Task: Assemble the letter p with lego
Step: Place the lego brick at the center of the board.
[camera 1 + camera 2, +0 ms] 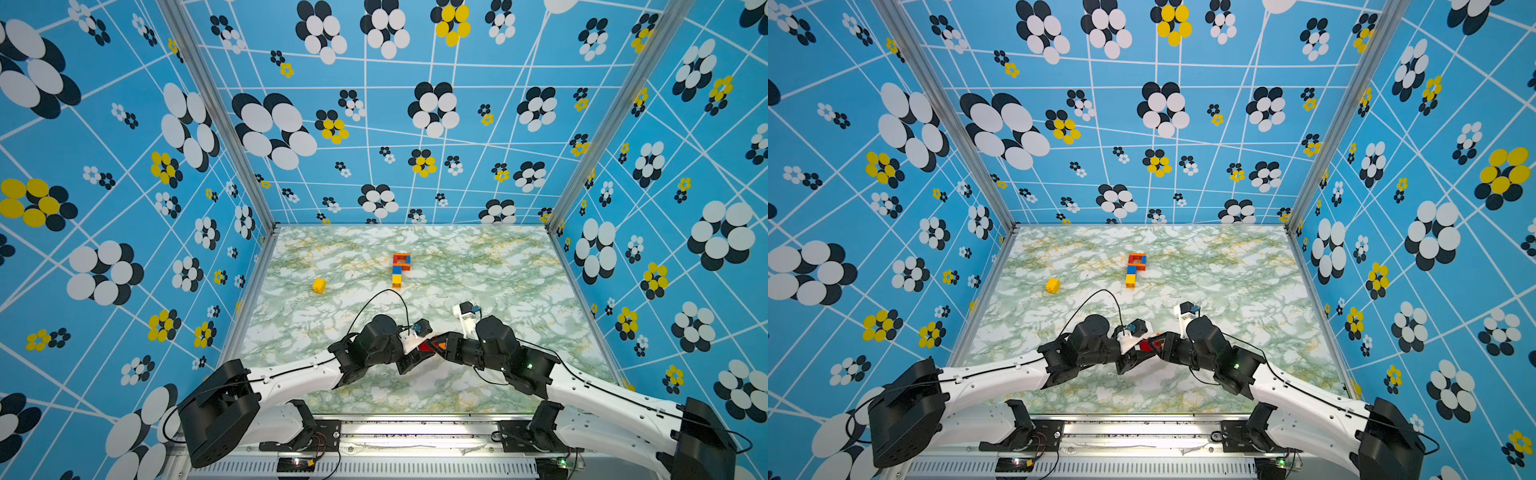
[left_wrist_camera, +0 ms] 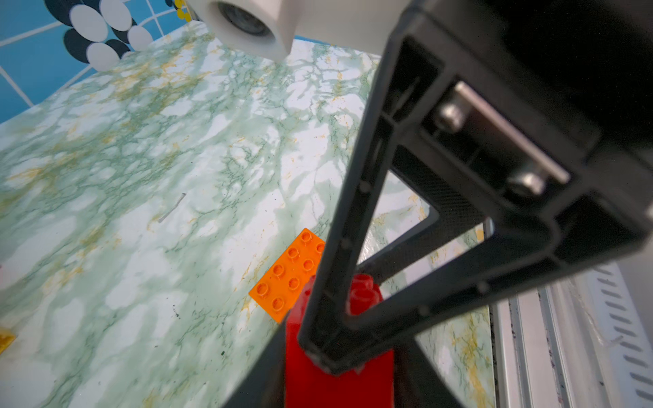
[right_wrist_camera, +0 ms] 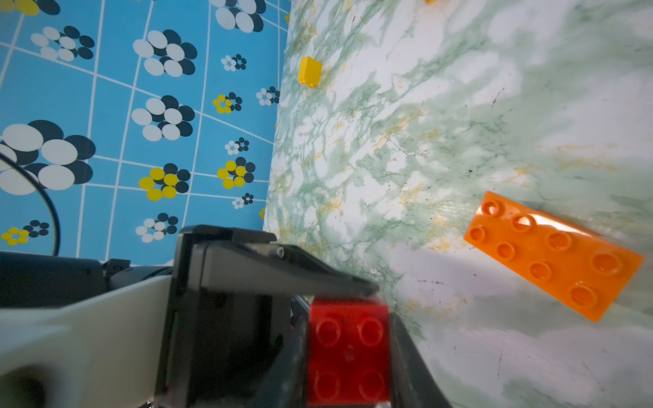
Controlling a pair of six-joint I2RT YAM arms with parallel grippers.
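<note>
Red brick (image 3: 348, 353) clamped between right jaws, left jaws touching it, grip unclear

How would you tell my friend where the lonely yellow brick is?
Find the green marbled table. Left of the colourful brick stack near its middle lies a yellow brick. It alone is all yellow and joined to nothing.

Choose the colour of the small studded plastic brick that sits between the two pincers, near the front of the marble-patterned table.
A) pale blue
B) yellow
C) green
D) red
D: the right wrist view shows the red studded plastic brick between the fingers of the right pincer, and a finger of the left pincer lies against one edge of it.
</note>
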